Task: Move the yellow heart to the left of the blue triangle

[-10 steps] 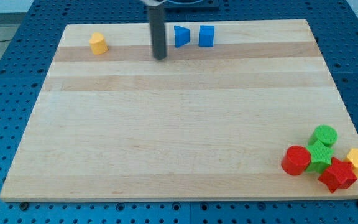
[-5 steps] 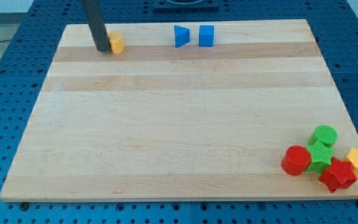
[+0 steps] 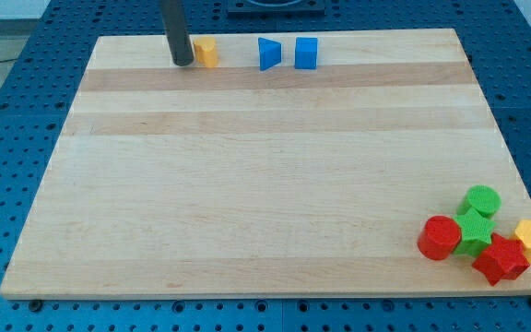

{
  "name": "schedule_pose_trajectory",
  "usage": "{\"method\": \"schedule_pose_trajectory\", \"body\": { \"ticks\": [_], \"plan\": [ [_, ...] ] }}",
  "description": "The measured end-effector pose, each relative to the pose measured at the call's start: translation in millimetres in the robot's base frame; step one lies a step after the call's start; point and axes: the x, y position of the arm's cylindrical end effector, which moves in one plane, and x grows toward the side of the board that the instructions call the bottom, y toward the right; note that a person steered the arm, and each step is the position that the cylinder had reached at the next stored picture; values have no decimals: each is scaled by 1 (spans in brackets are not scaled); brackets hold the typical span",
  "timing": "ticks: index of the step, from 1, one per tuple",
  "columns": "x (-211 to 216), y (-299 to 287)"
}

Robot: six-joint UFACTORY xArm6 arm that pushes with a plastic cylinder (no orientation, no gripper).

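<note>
You get a bright, evenly lit picture; the pale wooden board (image 3: pixel 265 184) shows no glare and its grain bands read clearly. Shadows are soft and short, hugging the red, green and yellow blocks at the board's lower right corner. Focus is sharp across the board, and its edges look straight, without visible bending.

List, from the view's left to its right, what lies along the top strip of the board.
My tip → yellow heart → blue triangle → second blue block.
</note>
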Motion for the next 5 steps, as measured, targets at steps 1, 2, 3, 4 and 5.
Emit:
{"method": "schedule_pose_trajectory", "body": {
  "ticks": [1,2,3,4,5],
  "plan": [
    [-13,-2],
    [-13,16],
    [-13,20],
    [-13,23],
    [-13,37]
  ]
}}
